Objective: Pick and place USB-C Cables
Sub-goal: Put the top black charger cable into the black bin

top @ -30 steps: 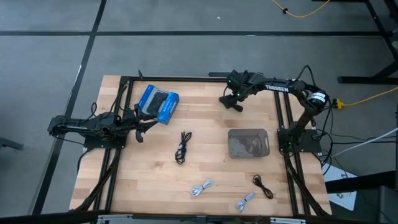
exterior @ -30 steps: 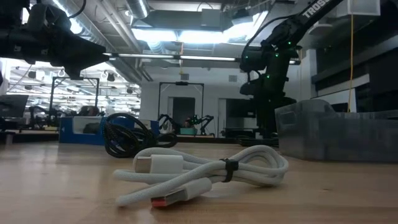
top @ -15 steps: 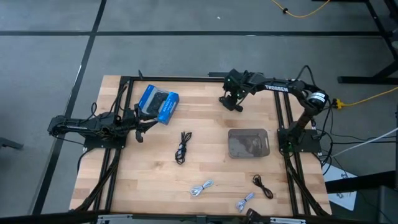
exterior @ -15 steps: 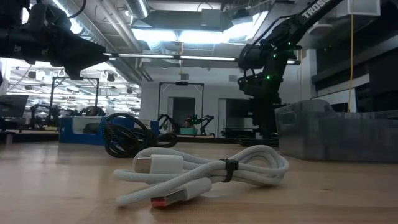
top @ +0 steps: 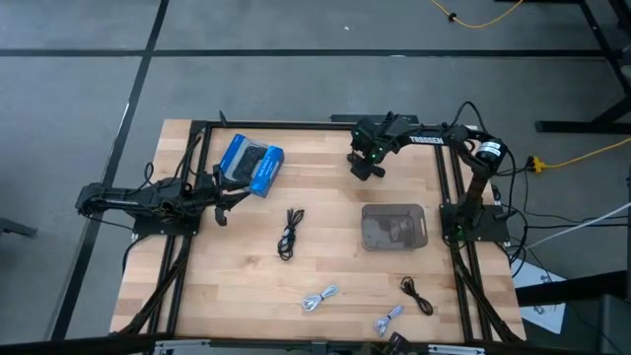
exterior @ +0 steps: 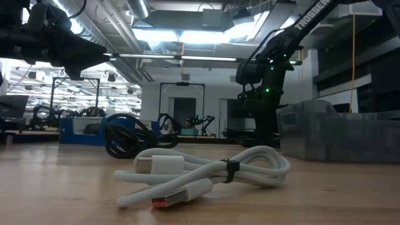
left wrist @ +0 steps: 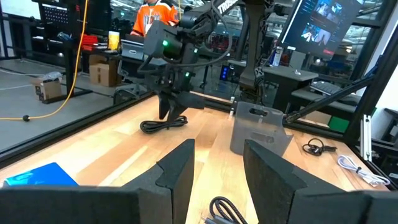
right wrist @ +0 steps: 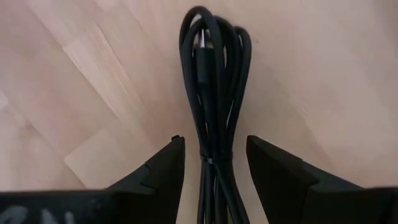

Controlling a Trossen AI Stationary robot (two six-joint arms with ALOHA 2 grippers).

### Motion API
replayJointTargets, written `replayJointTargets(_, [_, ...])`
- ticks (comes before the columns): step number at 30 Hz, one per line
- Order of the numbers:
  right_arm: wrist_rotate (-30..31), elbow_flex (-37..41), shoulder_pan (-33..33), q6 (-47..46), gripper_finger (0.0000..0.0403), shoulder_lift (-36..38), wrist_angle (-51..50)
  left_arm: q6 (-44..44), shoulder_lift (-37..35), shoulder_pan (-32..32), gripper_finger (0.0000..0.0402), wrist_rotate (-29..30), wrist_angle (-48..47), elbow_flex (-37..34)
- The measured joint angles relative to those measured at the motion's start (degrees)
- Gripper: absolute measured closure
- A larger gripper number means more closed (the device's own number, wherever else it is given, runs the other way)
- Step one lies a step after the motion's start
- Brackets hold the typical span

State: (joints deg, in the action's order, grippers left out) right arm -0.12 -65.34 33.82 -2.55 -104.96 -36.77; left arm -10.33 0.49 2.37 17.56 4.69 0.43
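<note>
The dark right arm is reaching across the far side of the worktop, its two-finger end effector (top: pixel 366 168) pointing down with fingers (right wrist: pixel 163 167) spread apart. The dark left arm is lying low at the left edge, its end effector (top: pixel 223 204) parted too.

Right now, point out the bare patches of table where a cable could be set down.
Bare wood lies between the blue-and-black rectangular package and the right gripper, and between the black coiled cable and the clear grey rectangular tray. The near edge is crowded: two white coiled cables and another black one. The left gripper waits beside the package.
</note>
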Motion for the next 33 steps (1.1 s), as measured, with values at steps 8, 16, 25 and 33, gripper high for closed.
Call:
replayJointTargets(8, [0.46,-0.2,0.0,-3.43,0.0236,-3.61,-0.26,-0.02,0.0,0.0,0.0271,-0.01,-0.03,0.0])
replayJointTargets(16, [2.04,-0.24,-1.09,-7.48,0.0341,-3.88,-0.51,-0.04,0.0,0.01,0.0271,0.0,-0.04,0.0])
replayJointTargets(25, [6.11,-4.37,-6.23,-7.65,0.0341,-2.2,-5.66,-0.04,0.0,0.01,0.0271,0.0,-0.1,0.0])
replayJointTargets(33, [12.55,-16.05,-14.64,-8.29,0.0341,5.53,-16.56,-0.22,0.0,0.0,0.0271,-0.04,-1.36,0.0])
